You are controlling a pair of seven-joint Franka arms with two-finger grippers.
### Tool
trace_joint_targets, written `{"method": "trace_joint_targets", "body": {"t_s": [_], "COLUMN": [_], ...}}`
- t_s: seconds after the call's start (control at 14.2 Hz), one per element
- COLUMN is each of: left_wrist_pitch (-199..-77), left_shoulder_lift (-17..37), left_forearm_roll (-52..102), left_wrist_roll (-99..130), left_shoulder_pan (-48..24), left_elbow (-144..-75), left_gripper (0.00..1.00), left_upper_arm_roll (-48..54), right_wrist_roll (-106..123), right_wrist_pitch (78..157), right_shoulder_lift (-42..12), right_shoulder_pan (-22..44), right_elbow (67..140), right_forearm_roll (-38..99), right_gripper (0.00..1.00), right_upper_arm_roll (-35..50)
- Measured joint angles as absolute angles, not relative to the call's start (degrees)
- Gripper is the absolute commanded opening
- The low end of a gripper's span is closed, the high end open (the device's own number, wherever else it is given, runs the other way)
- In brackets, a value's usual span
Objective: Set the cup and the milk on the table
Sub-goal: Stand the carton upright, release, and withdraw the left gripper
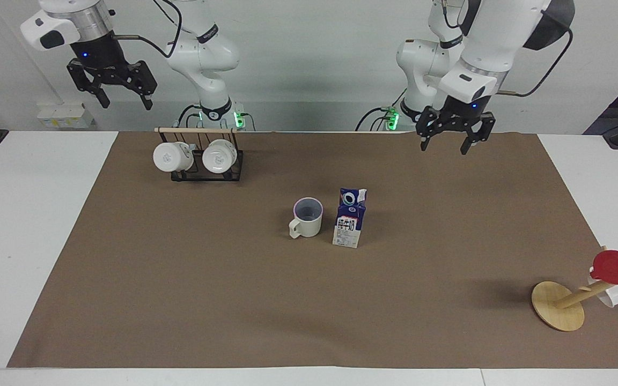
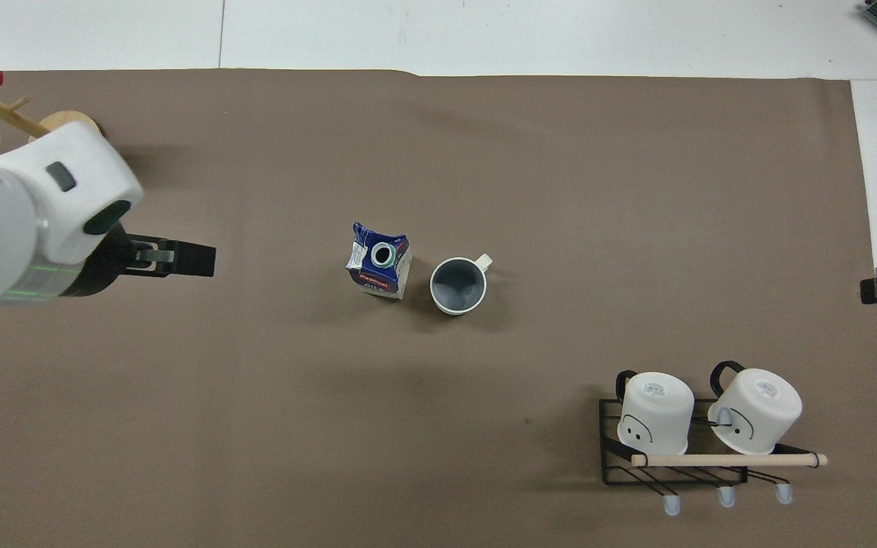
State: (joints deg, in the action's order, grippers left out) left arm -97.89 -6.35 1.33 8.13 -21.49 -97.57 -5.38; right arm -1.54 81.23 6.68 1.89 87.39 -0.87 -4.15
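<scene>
A: How are the grippers found?
B: Left gripper (image 1: 454, 140) is held spread and empty, raised over the mat's (image 1: 180, 279) left part. Right gripper (image 1: 111, 86), likewise spread and empty, is parked high.

A: And the task's things?
B: Milk (image 1: 350, 218) is set upright mid-mat, cup (image 1: 307, 217) just beside it; both are well apart from the left gripper.

The milk (image 1: 350, 217) and the cup (image 1: 307, 217) are set upright just beside each other on the desk (image 1: 180, 300), the milk toward the left tool (image 1: 455, 142), which is raised well apart over the desk's left part.
</scene>
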Motion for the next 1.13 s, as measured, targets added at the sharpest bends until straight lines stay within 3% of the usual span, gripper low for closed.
{"method": "trace_joint_targets", "body": {"t_s": [0.49, 1.13], "left_wrist_pitch": [-92.09, -85.86], "left_shoulder_lift": [-4.53, 1.84], "left_forearm_roll": [1.14, -0.38], "left_wrist_roll": [-0.59, -7.28], "left_shoulder_pan": [-11.83, -6.56], "left_elbow": [-89.93, -80.29], "left_gripper": [1.0, 1.0], "left_upper_arm_roll": [-5.61, -5.71], "right_wrist_roll": [-1.54, -1.54], "right_wrist_pitch": [81.23, 81.23], "right_shoulder_lift": [6.68, 6.68], "right_shoulder_pan": [1.89, 1.89], "right_elbow": [87.39, 87.39], "right_forearm_roll": [-0.87, -0.87], "right_gripper": [1.0, 1.0], "right_upper_arm_roll": [-4.15, -4.15]}}
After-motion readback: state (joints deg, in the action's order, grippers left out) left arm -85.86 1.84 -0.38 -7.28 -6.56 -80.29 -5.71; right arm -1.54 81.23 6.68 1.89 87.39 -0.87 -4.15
